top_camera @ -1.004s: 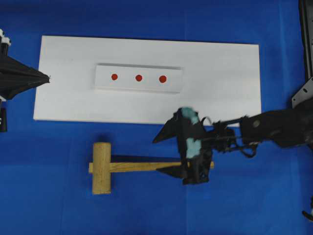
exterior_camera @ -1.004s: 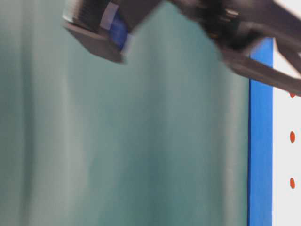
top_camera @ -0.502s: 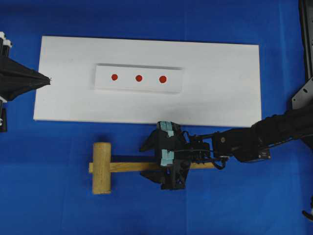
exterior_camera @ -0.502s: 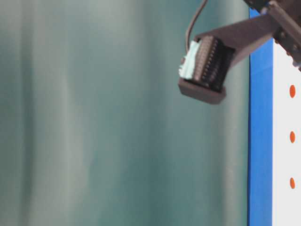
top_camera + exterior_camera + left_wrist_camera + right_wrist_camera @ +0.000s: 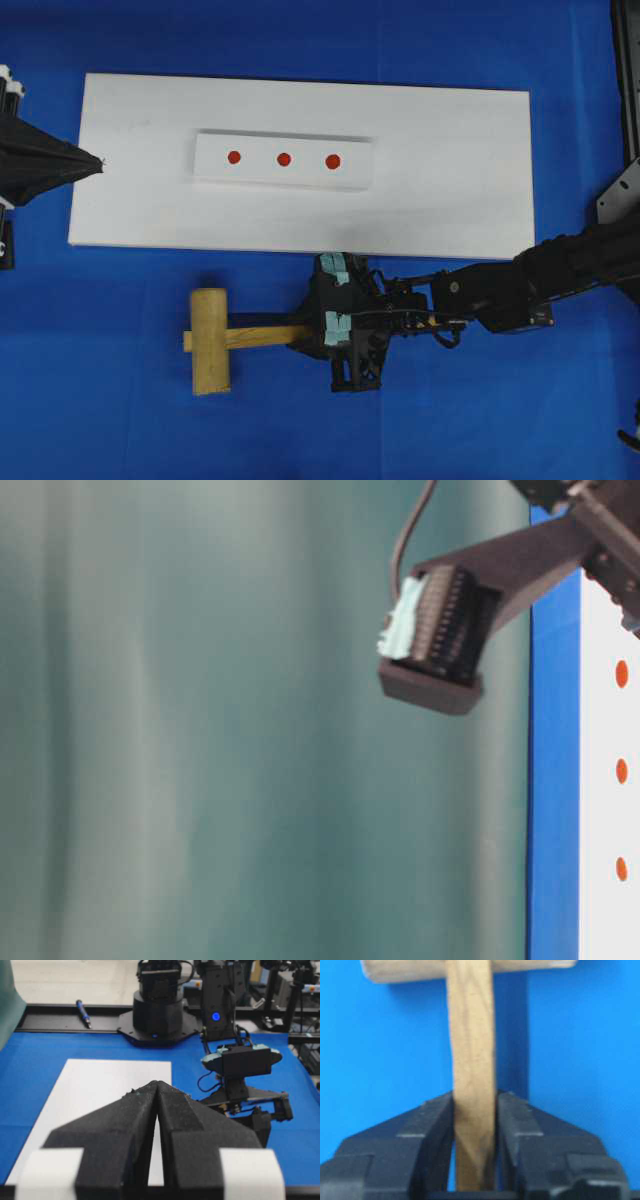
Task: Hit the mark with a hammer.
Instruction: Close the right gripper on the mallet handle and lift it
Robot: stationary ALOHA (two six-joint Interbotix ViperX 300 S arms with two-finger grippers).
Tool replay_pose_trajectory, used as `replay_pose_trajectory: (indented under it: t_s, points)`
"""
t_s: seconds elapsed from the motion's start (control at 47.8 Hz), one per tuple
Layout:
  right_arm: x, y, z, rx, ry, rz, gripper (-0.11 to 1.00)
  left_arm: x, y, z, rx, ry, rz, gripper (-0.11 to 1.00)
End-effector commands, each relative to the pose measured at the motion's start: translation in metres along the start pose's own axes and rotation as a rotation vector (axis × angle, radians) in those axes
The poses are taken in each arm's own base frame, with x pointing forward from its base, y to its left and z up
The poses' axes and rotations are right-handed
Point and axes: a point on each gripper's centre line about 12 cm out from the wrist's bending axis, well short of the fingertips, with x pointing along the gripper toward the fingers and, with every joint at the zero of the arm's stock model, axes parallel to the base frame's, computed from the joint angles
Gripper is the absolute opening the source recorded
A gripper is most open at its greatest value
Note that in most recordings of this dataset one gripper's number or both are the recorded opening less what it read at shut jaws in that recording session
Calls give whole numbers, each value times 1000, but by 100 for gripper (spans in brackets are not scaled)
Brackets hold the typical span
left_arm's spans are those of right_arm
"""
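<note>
While lying on blue cloth (image 5: 120, 420), hammer (image 5: 210, 341) handle pinched by right end effector (image 5: 335, 336), left end effector (image 5: 157, 1091) pressed together

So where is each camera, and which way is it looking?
Overhead: straight down on the white board, hammer and both arms.
Table-level: low, mostly green blur; one of the right gripper's fingers shows.
Left wrist: on the left gripper, facing the right arm.
Right wrist: on the right gripper, looking along the hammer handle.
Overhead and right wrist share the hammer.

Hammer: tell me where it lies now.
Overhead view: the hammer lies on blue cloth below the white board, left of centre, handle clamped by the right gripper.
</note>
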Motion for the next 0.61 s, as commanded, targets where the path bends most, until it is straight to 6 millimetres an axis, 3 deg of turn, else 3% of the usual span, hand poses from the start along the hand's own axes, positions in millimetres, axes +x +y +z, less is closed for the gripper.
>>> replay_pose_trajectory:
  t_s: [0.0,0.251,0.585]
  points:
    - [-13,13,22,-17,-61,36,9,2,0,5,-1,-12,2,0]
    - [-34,15,44,-16,-126,55,9,2,0,5,-3,-12,2,0]
    - [-77,17,76,2,-220,78,9,1,0,5,-3,-15,1,0]
